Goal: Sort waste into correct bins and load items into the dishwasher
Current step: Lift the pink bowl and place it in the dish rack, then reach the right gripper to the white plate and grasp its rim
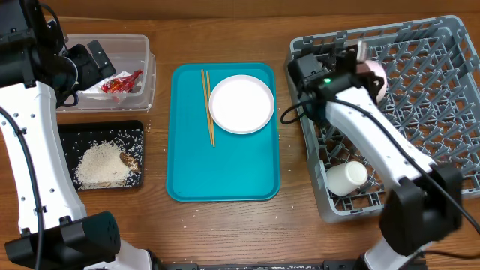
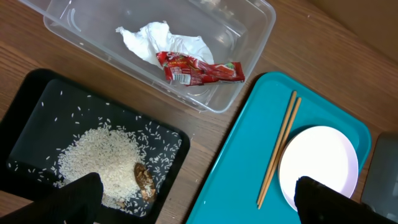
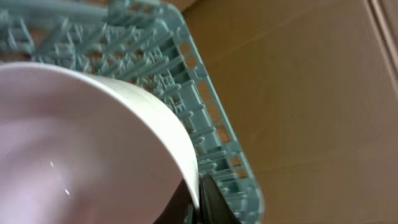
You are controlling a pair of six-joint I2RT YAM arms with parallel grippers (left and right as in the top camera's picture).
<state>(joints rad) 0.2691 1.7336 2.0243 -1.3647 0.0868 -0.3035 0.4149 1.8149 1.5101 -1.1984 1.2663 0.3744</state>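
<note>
My right gripper (image 1: 360,64) is clamped on the rim of the pale bowl (image 1: 375,81), holding it tilted over the far half of the dishwasher rack (image 1: 427,127), pegs (image 1: 439,79) straight below.

Overhead and the nearer left wrist both look down on teal tray (image 1: 225,169).

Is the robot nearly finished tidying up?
Over halfway. Done: the napkin and red wrapper lie in the clear tub, rice in the black tray, a cup in the dish rack. In hand: the right gripper pinches a bowl at the rack. Left: the plate and chopsticks, on the teal tray.
</note>
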